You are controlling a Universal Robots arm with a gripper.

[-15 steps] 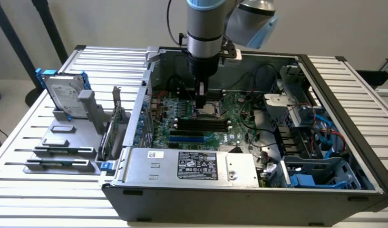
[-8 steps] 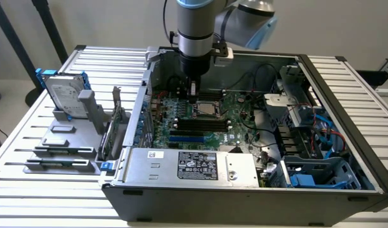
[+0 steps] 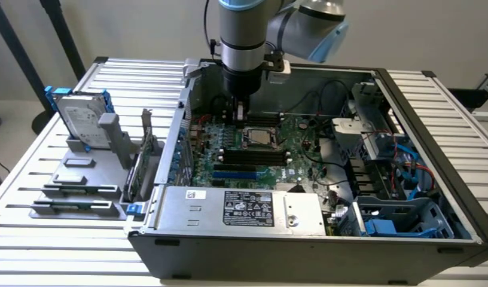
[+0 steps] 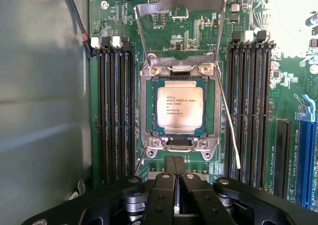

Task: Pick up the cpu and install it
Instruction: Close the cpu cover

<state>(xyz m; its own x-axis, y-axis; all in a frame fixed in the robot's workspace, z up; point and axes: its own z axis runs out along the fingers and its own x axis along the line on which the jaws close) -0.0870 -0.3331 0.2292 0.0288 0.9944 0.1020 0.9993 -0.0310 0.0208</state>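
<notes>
Now | claw (image 4: 175, 165) clenched on nothing, just beside the socket (image 4: 147, 111) | cpu (image 4: 180, 107) lying flat inside socket, apparently seated | hold-down frame (image 4: 179, 7) tilted up, so chip looks unclamped

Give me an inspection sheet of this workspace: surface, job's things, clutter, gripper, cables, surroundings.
Surface: slatted metal table carrying an open computer case.
Job's things: cpu lies flat in the motherboard socket; load plate raised, wire lever swung out.
Clutter: hard drive in a blue bracket and grey holders beside the case, at the exterior view's left.
Grippers: gripper over the board by the socket's edge, jaws shut, holding nothing.
Cables: black cables and blue cables inside the case.
Surroundings: pale wall behind the table.
</notes>
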